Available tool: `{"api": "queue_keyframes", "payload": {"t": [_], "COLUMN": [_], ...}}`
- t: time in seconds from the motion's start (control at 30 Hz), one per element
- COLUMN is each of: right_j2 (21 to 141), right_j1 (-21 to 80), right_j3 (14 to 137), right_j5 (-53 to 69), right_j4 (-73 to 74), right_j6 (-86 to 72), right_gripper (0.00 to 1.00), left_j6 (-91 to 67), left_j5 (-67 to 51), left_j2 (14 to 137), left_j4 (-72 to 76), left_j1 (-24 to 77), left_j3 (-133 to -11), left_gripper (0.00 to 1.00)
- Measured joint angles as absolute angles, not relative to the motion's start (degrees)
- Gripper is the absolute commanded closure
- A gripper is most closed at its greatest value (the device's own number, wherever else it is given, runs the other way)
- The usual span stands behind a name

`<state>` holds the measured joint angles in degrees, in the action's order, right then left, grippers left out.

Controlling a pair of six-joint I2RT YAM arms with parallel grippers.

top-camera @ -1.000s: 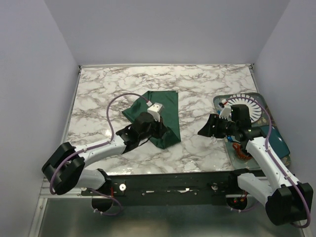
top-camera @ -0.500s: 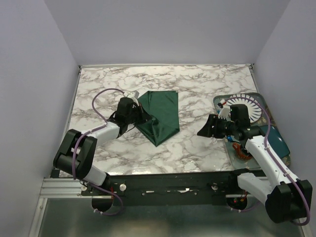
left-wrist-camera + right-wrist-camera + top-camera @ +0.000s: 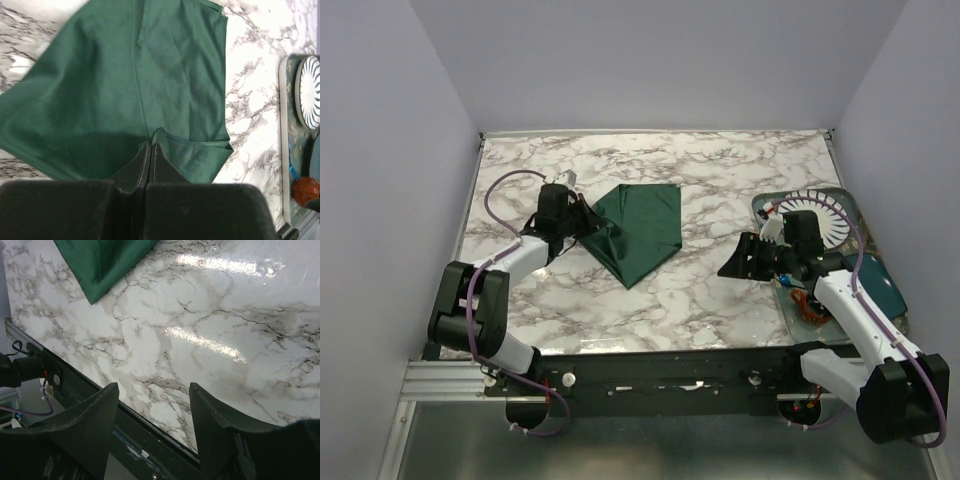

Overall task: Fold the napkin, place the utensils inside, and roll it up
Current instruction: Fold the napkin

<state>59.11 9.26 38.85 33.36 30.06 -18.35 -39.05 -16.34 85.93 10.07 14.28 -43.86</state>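
The dark green napkin (image 3: pixel 638 228) lies folded into a pointed shape on the marble table (image 3: pixel 720 170), left of centre. My left gripper (image 3: pixel 583 215) is at its left corner, shut on a pinch of the cloth. In the left wrist view the two fingers (image 3: pixel 142 162) are pressed together with the napkin (image 3: pixel 140 80) hem caught at their tips. My right gripper (image 3: pixel 733 262) hovers open over bare marble beside the tray, with nothing between its fingers (image 3: pixel 210 410). The napkin (image 3: pixel 100 260) shows in its upper left corner. I cannot make out the utensils in any view.
A tray (image 3: pixel 840 192) at the right edge holds a striped plate (image 3: pixel 832 215), a teal dish (image 3: pixel 886 290) and a small orange object (image 3: pixel 801 300). The tray (image 3: pixel 286 150) also shows at the right of the left wrist view. Walls close in on the left, back and right.
My left arm has swung from the near side to the back left, dragging the napkin's corner with it. The cloth now lies folded over further. The right arm has barely moved.
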Motion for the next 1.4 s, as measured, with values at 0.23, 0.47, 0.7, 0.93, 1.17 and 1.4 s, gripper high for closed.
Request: {"api": "queue_keyframes", "payload": {"t": [0.23,0.47,0.7,0.93,1.17,1.4], "right_j2": [60.05,60.58,61.67,63.02,64.25,66.54], "right_j1": [9.26,9.26,9.26,9.26,9.26,9.26], "right_j3": [38.85,38.85,38.85,38.85,38.85,38.85], "right_j5": [34.09,34.57,35.38,35.88,36.97,37.91], "right_j4": [29.89,29.65,29.56,28.86,27.92,26.35], "right_j6": [-18.35,-18.35,-18.35,-18.35,-18.35,-18.37], "right_gripper": [0.33,0.33,0.33,0.33,0.33,0.33], "left_j6": [-39.05,-39.07,-39.29,-39.35,-39.35,-39.38], "left_j5": [-14.76,-13.23,-11.03,-9.89,-9.41,-8.69], "left_j2": [85.95,86.41,86.50,87.09,87.81,88.86], "left_j4": [8.05,6.90,6.68,6.17,5.87,5.89], "left_j1": [11.90,9.26,8.03,6.50,5.96,5.93], "left_j3": [-44.64,-45.30,-45.36,-45.36,-45.36,-45.36], "left_gripper": [1.00,1.00,1.00,1.00,1.00,0.93]}}
